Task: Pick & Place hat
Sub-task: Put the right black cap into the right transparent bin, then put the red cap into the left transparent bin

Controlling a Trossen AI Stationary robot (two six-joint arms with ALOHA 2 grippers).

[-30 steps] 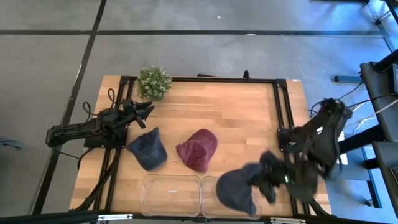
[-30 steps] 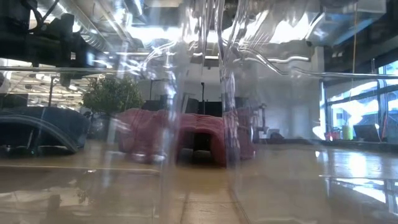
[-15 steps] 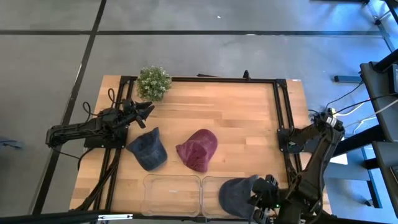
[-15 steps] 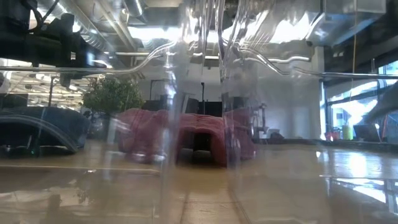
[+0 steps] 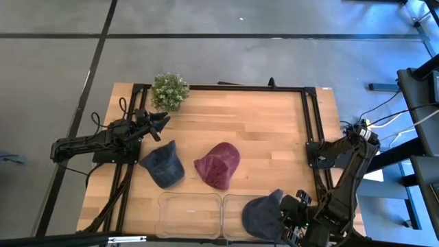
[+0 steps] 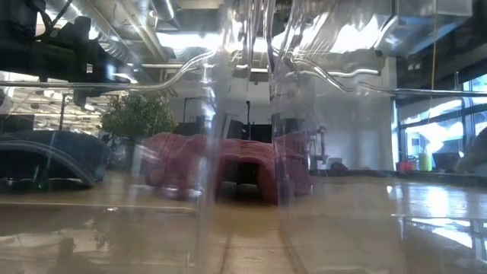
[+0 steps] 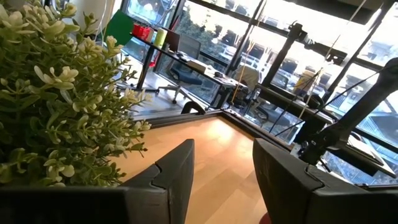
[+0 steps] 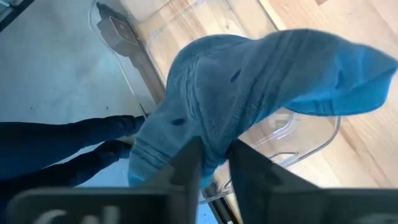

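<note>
A blue cap [image 5: 263,215] hangs in my right gripper [image 5: 292,218] over the right clear bin [image 5: 234,203] at the table's near edge; the right wrist view shows the cap [image 8: 249,87] with the bin [image 8: 298,134] beneath it. A dark blue hat [image 5: 162,165] and a maroon hat [image 5: 218,165] lie on the table's middle, crowns up. The low view shows the maroon hat [image 6: 243,167] and the dark blue hat [image 6: 53,156] through the bin walls. My left gripper [image 5: 163,119] waits open at the left, beside the plant [image 5: 169,90], touching nothing. My right gripper pinches the blue cap between its two fingers [image 8: 186,163] at a bunched part of the crown near its rim [image 8: 214,146]. The fingers come from the table's right, slanting down. The cap is lifted clear, its brim [image 8: 348,87] sticking out away from the fingers.
A second clear bin [image 5: 190,214] stands left of the right one. Black frame rails [image 5: 310,123] run along the table's sides and far edge. Bare wood [image 5: 254,123] lies in the table's far half. Something dark blue [image 8: 62,146] shows on the floor past the near edge.
My right gripper has carried the blue cap toward the table's near edge and lower, over the right bin, then almost stopped. The cap has bunched closer under the gripper. The other hats have stayed in place.
</note>
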